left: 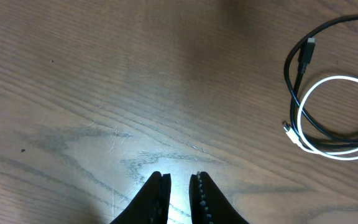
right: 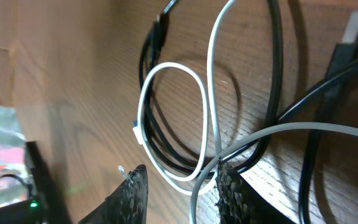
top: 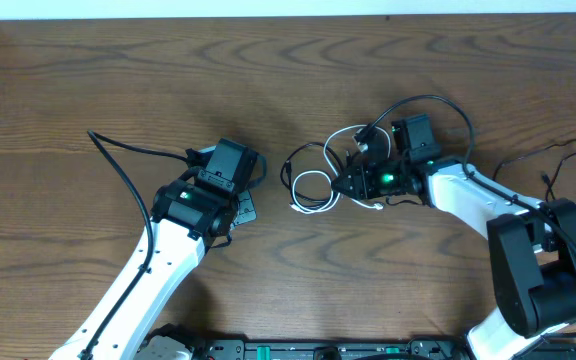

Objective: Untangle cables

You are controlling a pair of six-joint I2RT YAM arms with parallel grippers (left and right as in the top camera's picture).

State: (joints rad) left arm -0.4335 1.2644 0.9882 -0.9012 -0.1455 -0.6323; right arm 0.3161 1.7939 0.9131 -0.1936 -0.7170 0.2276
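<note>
Looking down on a brown wooden tabletop [top: 118, 80], I see the cables lying just right of centre: a white cord [right: 211, 81] coiled in a small loop, crossing and overlapping a black cord [right: 276, 56] with small plug ends. My right pincer [right: 182, 193] sits at the right edge of this tangle, released, its two fingers straddling a strand of the white cord without pinching it. My left pincer [left: 179, 196] hangs over bare wood to the left of the cords, apart from them, clenched to a thin slit and holding nothing.
</note>
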